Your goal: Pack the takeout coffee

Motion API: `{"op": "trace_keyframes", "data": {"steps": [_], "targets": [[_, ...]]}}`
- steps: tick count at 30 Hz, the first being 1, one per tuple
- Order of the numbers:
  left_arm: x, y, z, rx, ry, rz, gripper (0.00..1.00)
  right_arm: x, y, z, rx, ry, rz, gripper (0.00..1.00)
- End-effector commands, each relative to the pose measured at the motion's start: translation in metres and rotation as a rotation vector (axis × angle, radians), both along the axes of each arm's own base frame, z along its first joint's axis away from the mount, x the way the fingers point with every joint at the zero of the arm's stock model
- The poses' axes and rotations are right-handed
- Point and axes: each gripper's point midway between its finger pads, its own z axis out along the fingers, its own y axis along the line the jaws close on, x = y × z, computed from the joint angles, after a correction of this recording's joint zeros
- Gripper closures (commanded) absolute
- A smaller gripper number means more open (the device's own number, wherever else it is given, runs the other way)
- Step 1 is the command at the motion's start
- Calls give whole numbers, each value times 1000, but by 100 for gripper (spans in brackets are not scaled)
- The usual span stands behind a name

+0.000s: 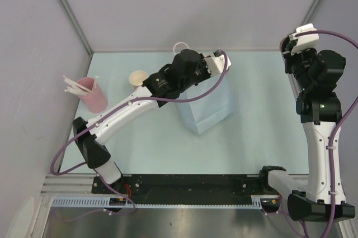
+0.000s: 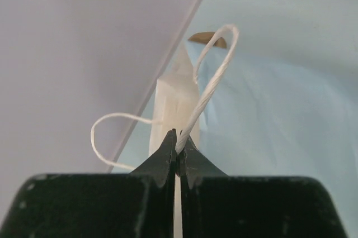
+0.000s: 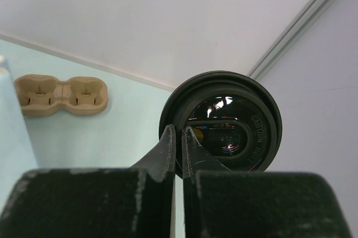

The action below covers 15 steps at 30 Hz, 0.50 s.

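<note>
Here left gripper (image 2: 178, 144) pinches bag handle (image 2: 216, 75), right gripper (image 3: 179, 136) lid (image 3: 264, 116)

Bag (image 1: 206, 109) is showing pale blue; cord handle (image 2: 208, 94) showing white; cup (image 1: 138, 77) showing tan outside, cream inside; lid (image 3: 224, 123) gleaming glossy black; stirrer holder (image 1: 95, 97) showing pink; stirrers (image 1: 71, 85) showing white; carrier (image 3: 60, 95) showing tan; table (image 1: 140, 154) showing pale aqua.

Overhead looks down; wrist cameras peer closely forward.
</note>
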Motion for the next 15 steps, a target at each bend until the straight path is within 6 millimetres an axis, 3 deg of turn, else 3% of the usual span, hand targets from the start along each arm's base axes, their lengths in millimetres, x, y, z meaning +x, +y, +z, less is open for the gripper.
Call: {"op": "trace_keyframes", "data": {"steps": [1, 6, 15], "targets": [[14, 34, 54, -112, -103, 90, 100, -1, 1, 11, 18, -42, 6, 100], [23, 49, 59, -117, -135, 116, 100, 0, 0, 10, 19, -37, 7, 100], [2, 45, 1, -69, 24, 52, 100, 1, 3, 7, 19, -31, 21, 100]]}}
